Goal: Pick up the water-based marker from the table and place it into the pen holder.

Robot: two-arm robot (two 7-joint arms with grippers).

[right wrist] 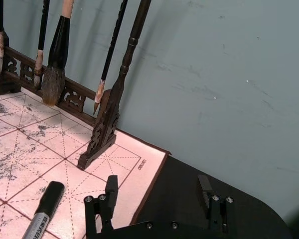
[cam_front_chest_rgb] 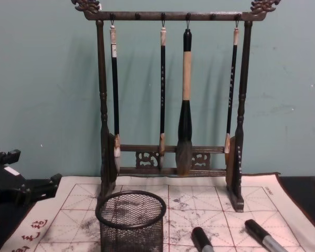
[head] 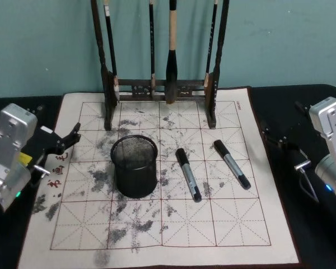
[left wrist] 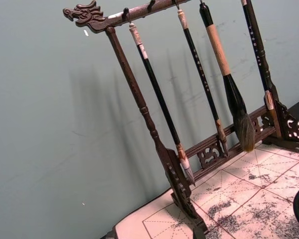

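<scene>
Left end effector [head: 57,122] hangs wide apart and empty over the left border of the ink-stained felt mat [head: 157,235], near the red printed characters. Just to its right, well inside the mat's grid, the pen holder [head: 134,179] stands upright with its mouth open and nothing visible inside. Behind it at the mat's far edge rises the wooden brush rack [head: 159,87], its four brushes hanging clear of the work.

Right of the holder, two markers lie flat on the mat, apart from each other and both angled the same way: the left marker [head: 188,174] just beside the holder, the right marker [head: 232,163] closer to the mat's right edge. Which of them is the water-based one cannot be told.

At the far right, the right end effector [right wrist: 159,199] sits low over the dark table [head: 313,235], one finger at the mat's edge, jaws wide with nothing between them.

Neither marker is picked up yet, so the task appears to be at its opening reach. The right arm looks better placed. The next move calls for bringing its jaws over a marker's barrel, turned crosswise to the slant, closing, then lifting and tipping the marker upright above the holder's rim.
</scene>
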